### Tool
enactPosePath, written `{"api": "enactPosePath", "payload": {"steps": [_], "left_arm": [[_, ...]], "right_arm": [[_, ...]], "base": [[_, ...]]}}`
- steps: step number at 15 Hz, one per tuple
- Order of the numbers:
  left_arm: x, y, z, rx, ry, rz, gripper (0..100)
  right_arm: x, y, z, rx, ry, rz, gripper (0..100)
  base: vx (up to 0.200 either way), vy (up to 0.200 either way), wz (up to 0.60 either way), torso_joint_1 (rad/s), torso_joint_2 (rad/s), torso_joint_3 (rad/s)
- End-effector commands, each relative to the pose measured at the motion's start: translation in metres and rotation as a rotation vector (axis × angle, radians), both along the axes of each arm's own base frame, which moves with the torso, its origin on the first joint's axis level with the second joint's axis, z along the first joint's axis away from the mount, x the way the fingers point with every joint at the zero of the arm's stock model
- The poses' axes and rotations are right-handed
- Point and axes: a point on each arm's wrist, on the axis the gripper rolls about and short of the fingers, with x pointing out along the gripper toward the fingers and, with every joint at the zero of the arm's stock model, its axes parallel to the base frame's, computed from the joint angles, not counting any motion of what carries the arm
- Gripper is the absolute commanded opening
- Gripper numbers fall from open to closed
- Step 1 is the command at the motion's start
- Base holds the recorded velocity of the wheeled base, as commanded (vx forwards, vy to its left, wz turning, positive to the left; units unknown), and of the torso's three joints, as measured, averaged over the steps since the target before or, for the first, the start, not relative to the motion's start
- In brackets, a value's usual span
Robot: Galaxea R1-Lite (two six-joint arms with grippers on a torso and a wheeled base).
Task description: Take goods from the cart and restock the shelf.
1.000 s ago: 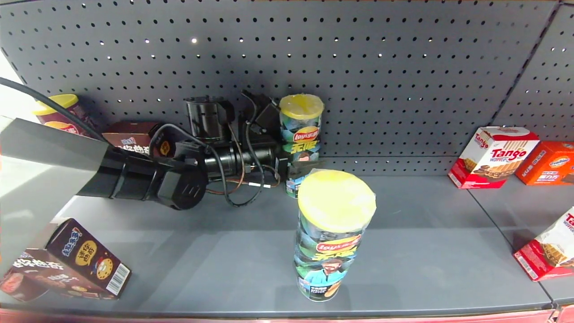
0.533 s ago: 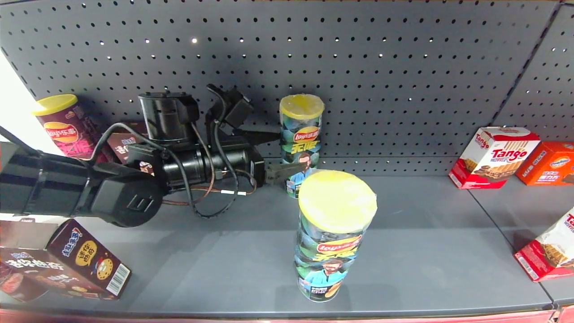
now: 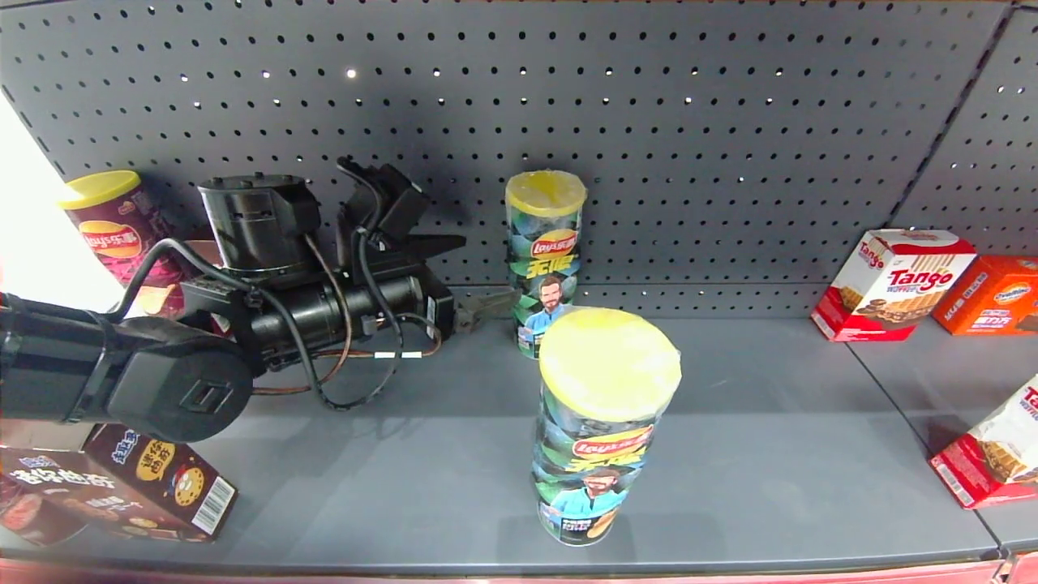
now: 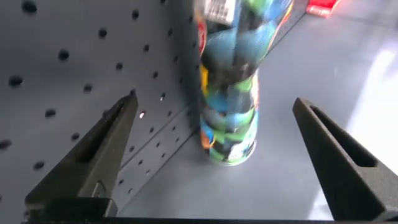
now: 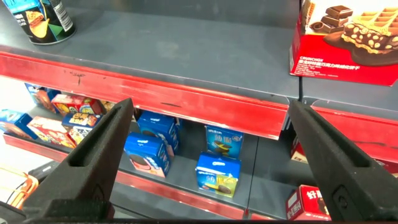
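My left hand is spread wide and holds nothing. Its tips sit just to the left of the rear chip can, not touching it. That tall can has a yellow plastic lid and a green-blue label with a bearded man on it. It stands upright against the grey perforated metal back panel.

A second can of the same kind stands upright near the front edge of the smooth grey shelf deck, well apart from the first. I see bare deck on both sides of it, with the wider stretch running right toward a red-and-white wafer carton and an orange carton.

At the far left a maroon can with a yellow lid stands by the panel, and dark brown cardboard boxes lie at the front corner.

My right hand is also wide open and empty. It hangs in front of the shelf's red front lip, with small blue boxes on the level beneath.
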Motion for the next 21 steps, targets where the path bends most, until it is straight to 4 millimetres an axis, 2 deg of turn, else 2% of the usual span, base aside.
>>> {"api": "enactPosePath", "payload": {"steps": [1, 10, 21], "left_arm": [[0.000, 0.000, -0.001, 0.004, -0.002, 0.018, 100], [0.013, -0.006, -0.007, 0.012, 0.009, 0.079, 100], [0.016, -0.004, -0.008, 0.012, 0.008, 0.110, 100]], "right_arm": [[0.000, 0.000, 0.000, 0.000, 0.000, 0.001, 100], [0.000, 0.000, 0.000, 0.000, 0.000, 0.001, 100], [0.000, 0.000, 0.000, 0.000, 0.000, -0.001, 100]], "base": [[0.000, 0.000, 0.00, 0.000, 0.00, 0.000], [0.000, 0.000, 0.00, 0.000, 0.00, 0.000], [0.000, 0.000, 0.00, 0.000, 0.00, 0.000]]}}
